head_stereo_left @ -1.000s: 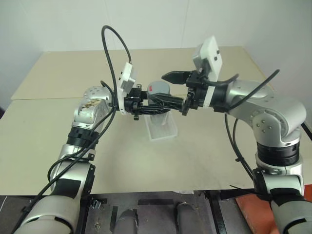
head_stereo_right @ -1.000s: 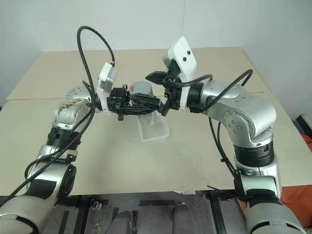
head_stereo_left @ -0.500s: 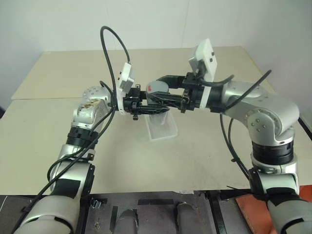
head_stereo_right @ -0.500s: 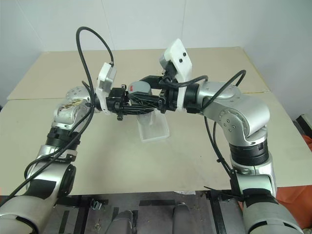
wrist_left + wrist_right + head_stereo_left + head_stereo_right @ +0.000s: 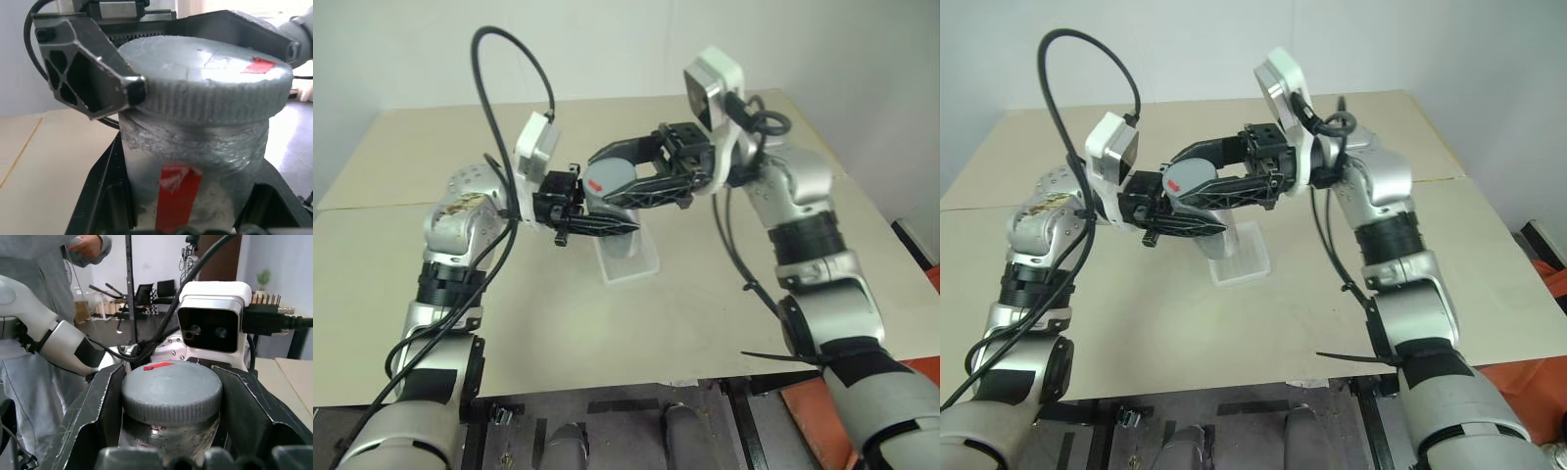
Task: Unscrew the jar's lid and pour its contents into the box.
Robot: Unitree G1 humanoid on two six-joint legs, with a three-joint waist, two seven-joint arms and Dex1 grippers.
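Observation:
The jar (image 5: 195, 161), silvery with a red label, hangs upright above the table with my left gripper (image 5: 612, 211) shut on its body. Its grey lid (image 5: 612, 176) bears a small red mark. My right gripper (image 5: 603, 178) reaches in from the right and is shut on the lid, with one finger (image 5: 98, 401) pressed against each side of the ribbed rim (image 5: 171, 387). The translucent white box (image 5: 628, 257) rests on the table just below and behind the jar. I cannot make out the contents through the jar's wall.
The beige table (image 5: 754, 294) spreads around the box, with a seam running across it. A person in grey clothing (image 5: 49, 264) stands in the background of the right wrist view, among chairs and a stand.
My right gripper, open beside the lid a second ago, has turned at the wrist and shut on the lid. The camera has shifted; the jar stays in the left gripper.

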